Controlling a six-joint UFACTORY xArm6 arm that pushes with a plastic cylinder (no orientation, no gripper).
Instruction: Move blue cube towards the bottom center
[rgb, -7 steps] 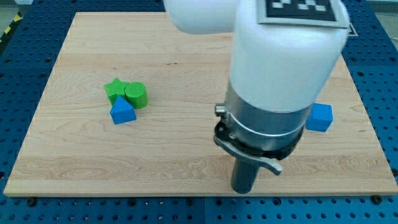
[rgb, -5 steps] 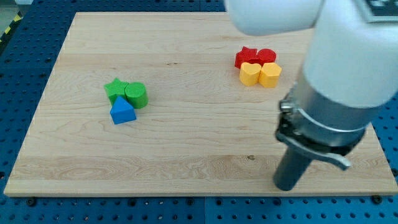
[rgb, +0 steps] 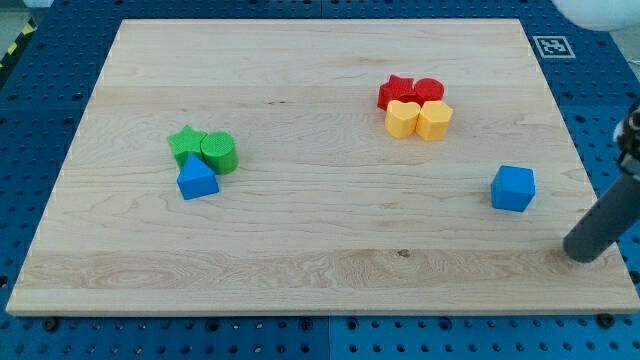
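Observation:
The blue cube (rgb: 513, 188) sits on the wooden board (rgb: 320, 250) near the view's right edge, a little below mid-height. My tip (rgb: 583, 254) rests on the board at the right edge, to the right of and below the blue cube, apart from it. The dark rod slants up and out of the view's right side.
A green star (rgb: 185, 143), a green cylinder (rgb: 219, 153) and a blue triangle (rgb: 197, 179) cluster at the view's left. A red star (rgb: 396, 91), a red cylinder (rgb: 429, 90) and two yellow blocks (rgb: 418, 119) cluster at the upper right.
The arm has swung from the view's bottom centre to the right edge. The blue cube, hidden before, now shows. No block has moved.

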